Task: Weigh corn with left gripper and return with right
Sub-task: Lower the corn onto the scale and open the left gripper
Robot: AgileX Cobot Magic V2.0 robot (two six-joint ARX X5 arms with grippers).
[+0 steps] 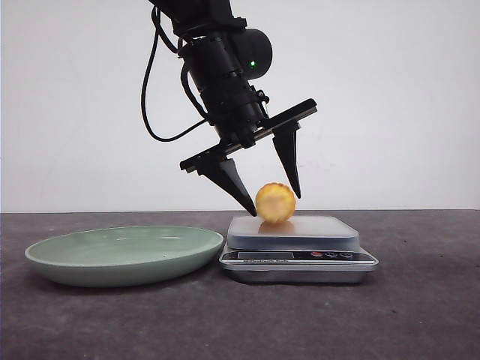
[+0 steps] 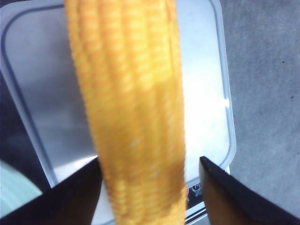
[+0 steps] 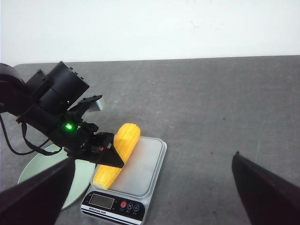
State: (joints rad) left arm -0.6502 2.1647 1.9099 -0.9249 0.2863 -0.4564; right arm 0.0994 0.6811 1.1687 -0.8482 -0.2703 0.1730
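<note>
The yellow corn (image 1: 275,202) lies on the platform of the silver kitchen scale (image 1: 300,255). My left gripper (image 1: 275,205) hangs over it, open, with one black finger on each side of the cob. In the left wrist view the corn (image 2: 131,108) fills the middle. One finger sits close against it and a clear gap shows at the other finger (image 2: 220,187). The right wrist view looks down from high up on the corn (image 3: 117,154), the scale (image 3: 140,173) and the left arm (image 3: 56,108). My right gripper (image 3: 153,159) is open and holds nothing.
A pale green plate (image 1: 124,255) sits just left of the scale, nearly touching it. The scale's display and buttons (image 3: 123,205) face the table's near edge. Grey tabletop (image 3: 225,108) stretches to the right of the scale, with a white wall behind.
</note>
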